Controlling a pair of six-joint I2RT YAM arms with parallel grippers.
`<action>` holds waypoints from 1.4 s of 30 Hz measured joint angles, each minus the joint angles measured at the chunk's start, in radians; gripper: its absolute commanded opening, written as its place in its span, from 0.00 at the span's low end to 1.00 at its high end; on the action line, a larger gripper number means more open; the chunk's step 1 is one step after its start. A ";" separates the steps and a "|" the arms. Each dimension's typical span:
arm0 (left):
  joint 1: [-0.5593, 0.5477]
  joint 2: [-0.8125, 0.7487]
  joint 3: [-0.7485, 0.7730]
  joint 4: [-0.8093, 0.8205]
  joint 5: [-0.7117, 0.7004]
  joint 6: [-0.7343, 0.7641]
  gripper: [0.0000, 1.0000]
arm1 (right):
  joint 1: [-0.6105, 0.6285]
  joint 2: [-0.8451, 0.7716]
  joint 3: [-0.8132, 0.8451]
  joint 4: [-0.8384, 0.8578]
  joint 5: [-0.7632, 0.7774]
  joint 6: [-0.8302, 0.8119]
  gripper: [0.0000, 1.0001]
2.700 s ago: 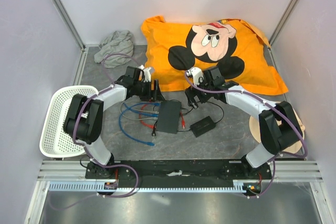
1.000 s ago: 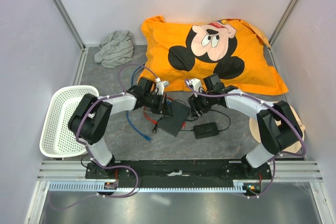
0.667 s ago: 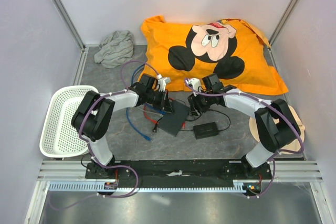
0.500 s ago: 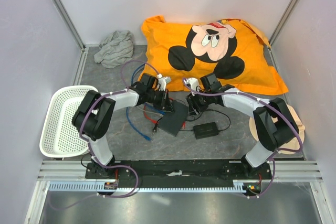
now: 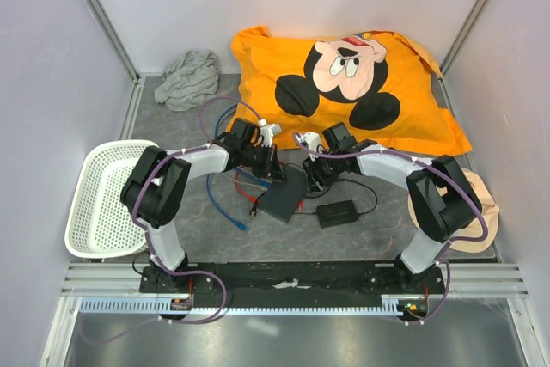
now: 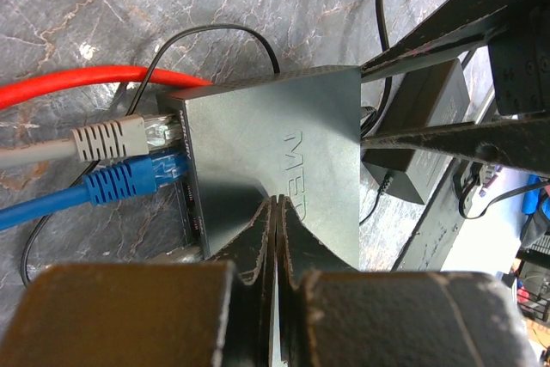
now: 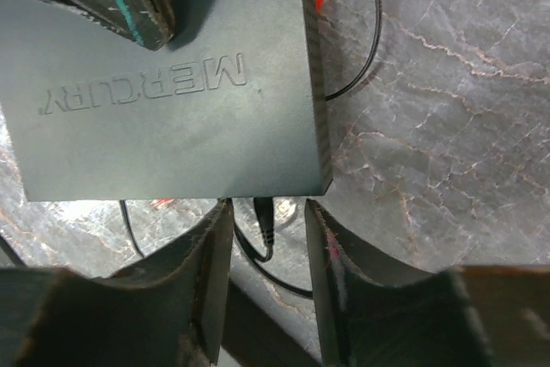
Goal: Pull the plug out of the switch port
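Top view: grey marbled table [image 5: 378, 242], walled on three sides. One switch [image 5: 284, 197] sits mid-table with one power brick [image 5: 336, 212] beside it; there is open room toward the near edge.

Left wrist view: my left jaws are closed, tips over the switch. Two cables [image 6: 112, 137] enter one edge.

Right wrist view: my right jaws are open, straddling a black plug [image 7: 262, 229] at the switch's edge.
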 measured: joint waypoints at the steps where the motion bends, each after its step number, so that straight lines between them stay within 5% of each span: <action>1: 0.000 0.001 0.001 0.000 0.000 0.000 0.01 | 0.000 0.005 0.002 0.000 0.003 -0.002 0.41; 13: 0.000 0.014 0.018 -0.001 0.000 0.000 0.02 | 0.009 0.014 0.014 -0.003 0.013 -0.027 0.23; 17: 0.000 0.018 0.020 0.000 0.000 0.000 0.01 | 0.011 0.014 0.014 -0.007 0.009 -0.050 0.00; 42: 0.000 0.019 0.024 0.011 -0.025 0.000 0.02 | 0.024 -0.038 -0.040 0.019 0.048 -0.189 0.00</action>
